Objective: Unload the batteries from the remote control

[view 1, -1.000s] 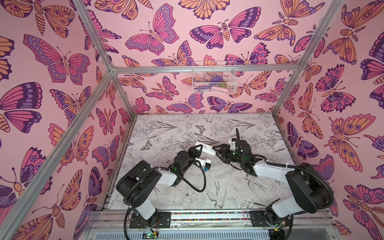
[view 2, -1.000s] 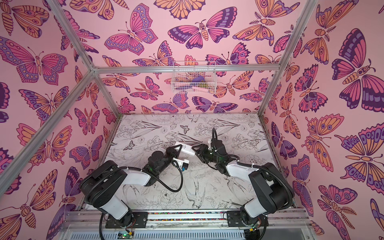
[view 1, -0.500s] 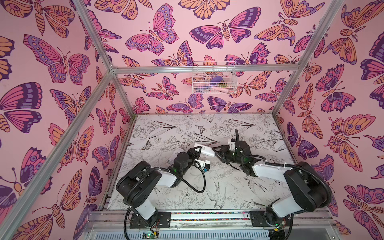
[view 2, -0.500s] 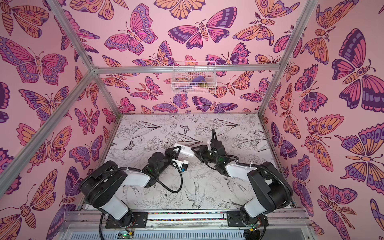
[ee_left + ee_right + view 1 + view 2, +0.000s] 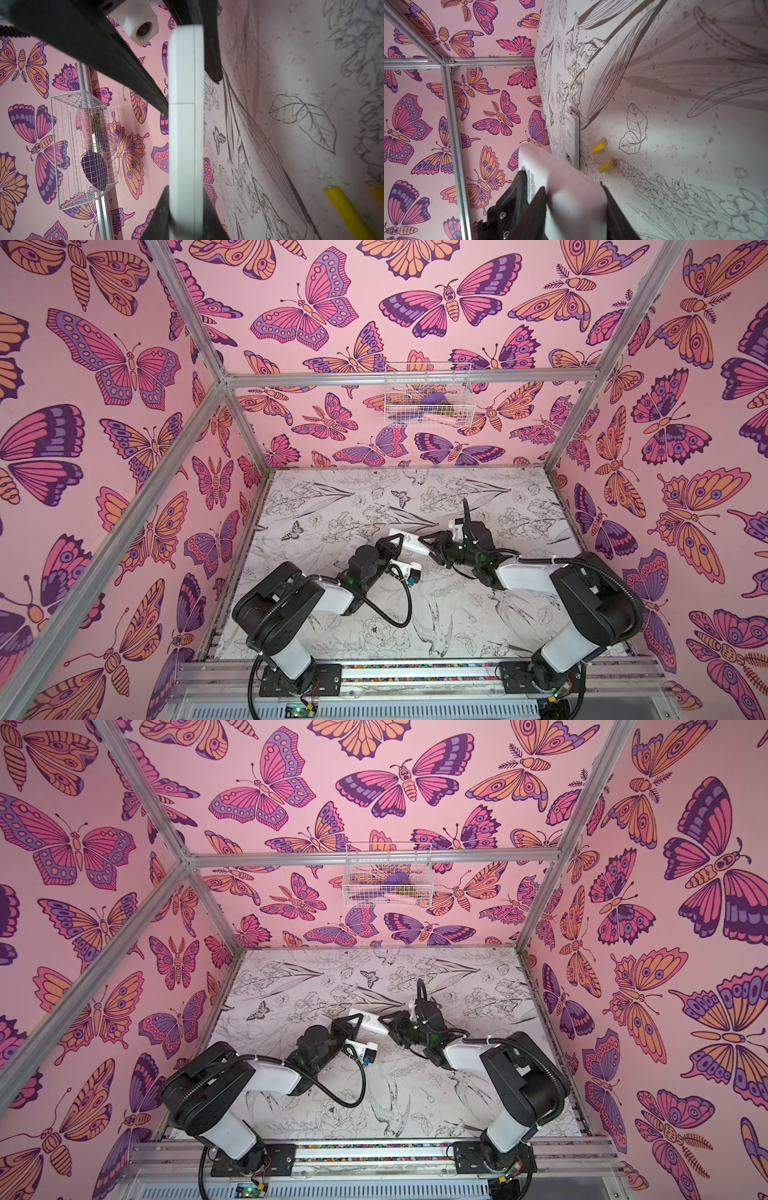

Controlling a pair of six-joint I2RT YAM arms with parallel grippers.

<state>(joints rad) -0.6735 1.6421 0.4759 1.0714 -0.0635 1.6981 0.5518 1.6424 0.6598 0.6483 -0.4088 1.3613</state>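
The white remote control (image 5: 409,542) (image 5: 368,1024) hangs above the middle of the table, held from both ends. My left gripper (image 5: 397,540) (image 5: 185,207) is shut on one end. My right gripper (image 5: 428,545) (image 5: 574,197) has both fingers pressed against the other end. In the right wrist view two yellow batteries (image 5: 600,143) (image 5: 607,165) lie loose on the table beside a second white remote-shaped piece (image 5: 572,139). Both of these batteries (image 5: 345,212) also show in the left wrist view. In both top views the batteries are hidden.
A flat white piece (image 5: 351,549) lies on the table left of my left gripper. A wire basket (image 5: 428,396) with a purple object hangs on the back wall. A black cable (image 5: 399,614) loops from the left arm. Pink walls and metal posts enclose the table.
The right gripper's jaws have narrowed onto the remote control's end. The left arm and the remote have barely moved; the right arm has shifted left.
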